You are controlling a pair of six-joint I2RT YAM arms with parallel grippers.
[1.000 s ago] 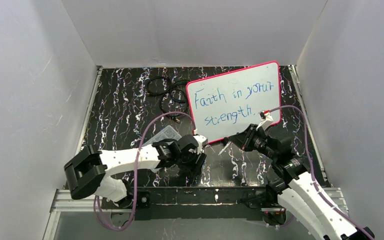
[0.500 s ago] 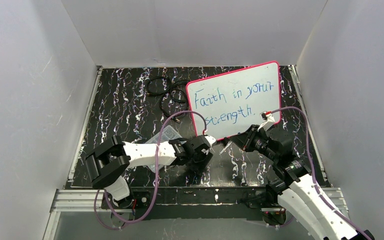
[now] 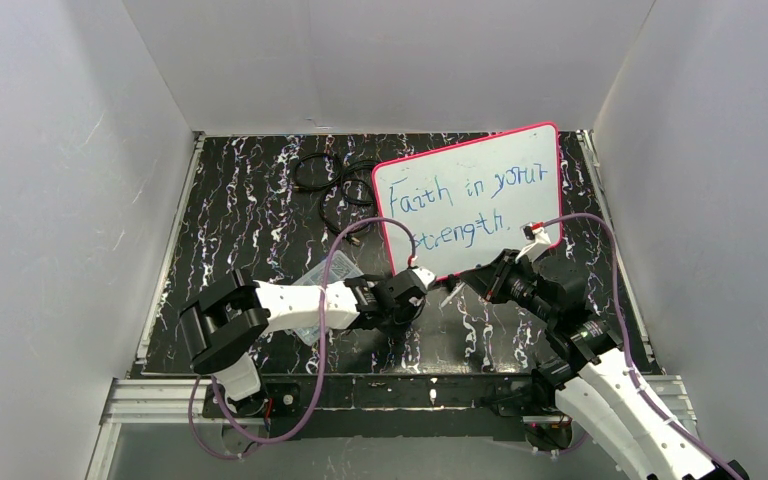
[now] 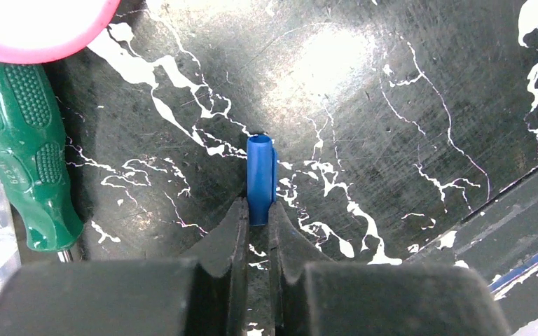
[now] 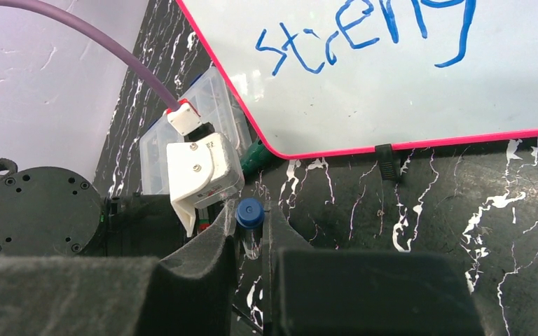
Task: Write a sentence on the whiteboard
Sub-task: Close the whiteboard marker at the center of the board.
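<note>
The whiteboard (image 3: 472, 200) lies tilted at the back right, white with a pink-red frame. The sentence (image 3: 458, 205) on it is blue, in two lines: "Faith in your strength". My left gripper (image 4: 258, 210) is shut on the near end of a small blue marker cap (image 4: 260, 175), low over the table by the whiteboard's near corner (image 4: 35, 31). In the top view the left gripper (image 3: 412, 298) sits close to my right gripper (image 3: 468, 283). The right gripper (image 5: 251, 227) is shut on a marker (image 5: 250, 215) with a blue end. Part of the sentence (image 5: 364, 31) shows above it.
A green screwdriver handle (image 4: 24, 140) lies beside the left gripper, next to a clear plastic box (image 3: 322, 272). Black cables (image 3: 332, 182) coil at the back, left of the whiteboard. White walls enclose the black marbled table (image 3: 240, 220) on three sides.
The left arm has swung right toward the whiteboard's near corner and its jaws have closed on the blue cap. The right arm with the marker has barely moved.
</note>
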